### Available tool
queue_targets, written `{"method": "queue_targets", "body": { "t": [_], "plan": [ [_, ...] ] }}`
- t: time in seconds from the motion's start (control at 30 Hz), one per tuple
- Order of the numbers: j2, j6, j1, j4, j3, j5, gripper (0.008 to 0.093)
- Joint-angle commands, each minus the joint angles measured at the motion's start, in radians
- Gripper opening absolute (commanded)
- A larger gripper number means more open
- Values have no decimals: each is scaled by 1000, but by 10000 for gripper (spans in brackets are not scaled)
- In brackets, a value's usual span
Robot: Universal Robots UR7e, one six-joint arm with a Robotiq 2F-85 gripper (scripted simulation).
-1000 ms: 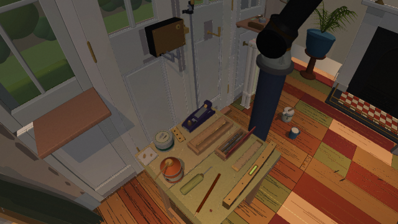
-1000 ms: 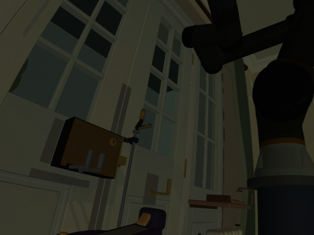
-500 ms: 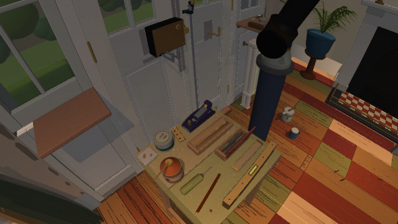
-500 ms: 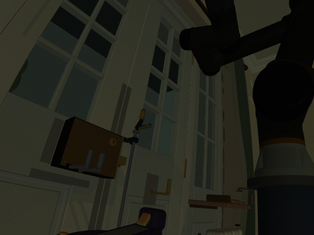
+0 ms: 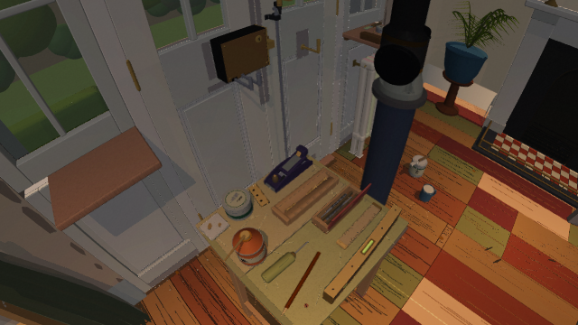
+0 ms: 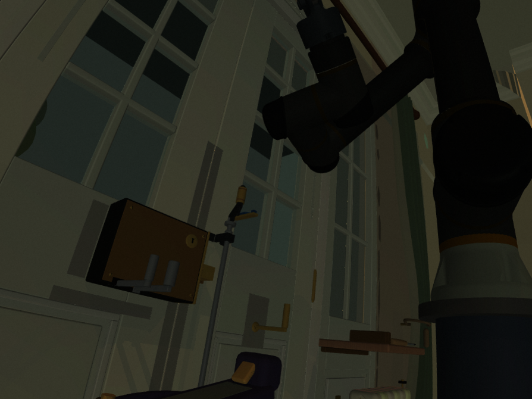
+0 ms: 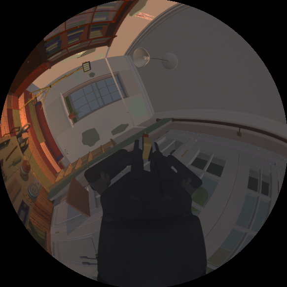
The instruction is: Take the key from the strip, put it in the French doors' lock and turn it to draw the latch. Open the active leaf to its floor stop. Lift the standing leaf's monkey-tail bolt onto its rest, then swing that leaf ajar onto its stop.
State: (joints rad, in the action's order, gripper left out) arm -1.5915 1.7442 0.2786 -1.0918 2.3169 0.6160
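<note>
Only part of the brass key (image 7: 145, 150) shows, its bow sunk between my fingers and its red-tipped end sticking out past them. My gripper (image 7: 146, 146) holds the key, closed on it, high up near the top of the French doors and pointing up toward the ceiling; from the second side camera the gripper itself is partly out of frame. The brown rim lock (image 5: 241, 52) (image 6: 150, 251) sits on the active leaf far below, its keyhole (image 6: 192, 240) empty. The monkey-tail bolt (image 5: 274, 11) (image 6: 237, 208) and its long rod (image 6: 213, 307) run down the standing leaf beside the lock.
Behind the work are the glazed white door leaves, with a brass lever handle (image 5: 311, 46) and a small shelf (image 5: 363, 34) to the right. My arm's column (image 5: 393, 135) rises by a workbench (image 5: 302, 225) strewn with tools, a plane (image 5: 287, 168) and a paint tin (image 5: 249, 246).
</note>
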Motion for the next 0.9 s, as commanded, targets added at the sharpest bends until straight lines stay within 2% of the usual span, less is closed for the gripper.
{"method": "queue_targets", "body": {
  "t": [0.0, 0.53, 0.7, 0.87],
  "plan": [
    [37, -5, 3, 0, 6, 43, 80],
    [725, -110, 72, 1, 119, 858, 80],
    [899, -137, 89, 1, 147, 1064, 80],
    [1026, -157, 102, 1, 168, 1215, 80]
  ]
}}
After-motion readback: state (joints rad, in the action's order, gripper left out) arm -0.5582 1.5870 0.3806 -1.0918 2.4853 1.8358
